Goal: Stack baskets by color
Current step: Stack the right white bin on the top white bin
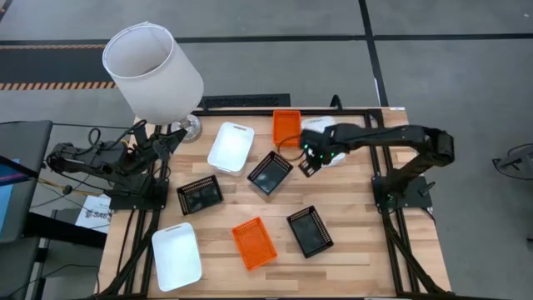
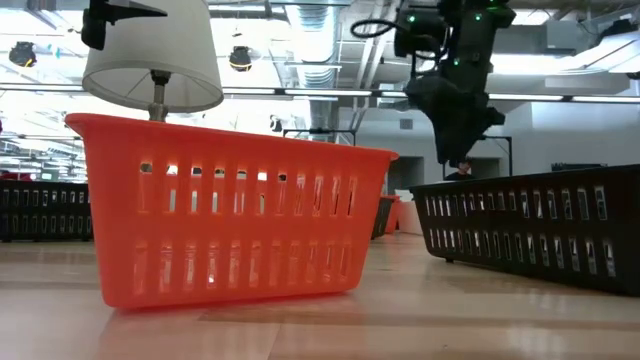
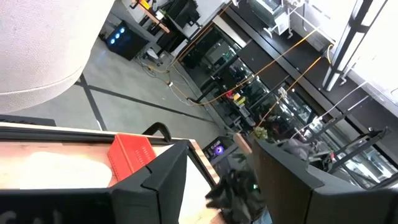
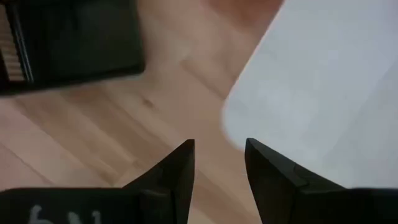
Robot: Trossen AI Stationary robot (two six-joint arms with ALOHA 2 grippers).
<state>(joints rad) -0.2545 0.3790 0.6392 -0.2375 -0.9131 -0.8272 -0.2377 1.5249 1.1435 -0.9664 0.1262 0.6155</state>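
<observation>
We have the right arm stretched across the table's back half, its right gripper (image 1: pixel 310 160) hanging tilted well above the wood. Its fingers (image 4: pixel 177 171) stand parted with bare board between them, gripping nothing. A white basket (image 1: pixel 331 142) lies partly under the wrist, and its rounded corner sits just beside the fingertips in the wrist view. Our landmark, then: the black basket (image 1: pixel 270 172) just left of that gripper, turned on a diagonal.

Behind it, an orange basket (image 1: pixel 286 127) lies with its long axis running towards the table's back edge; to its left, another white basket (image 1: pixel 231 147), long axis slightly angled. Farther left sits a second black basket (image 1: pixel 199 194). Towards the front – open wood all around – we see an orange basket (image 1: pixel 254 243), a third black one (image 1: pixel 310 231) and a white one (image 1: pixel 176 256), each tilted (none stacked).

The left gripper (image 1: pixel 163 142) waits folded by the lampshade (image 1: pixel 153 60) – its fingers (image 3: pixel 158 180) parted, empty.
</observation>
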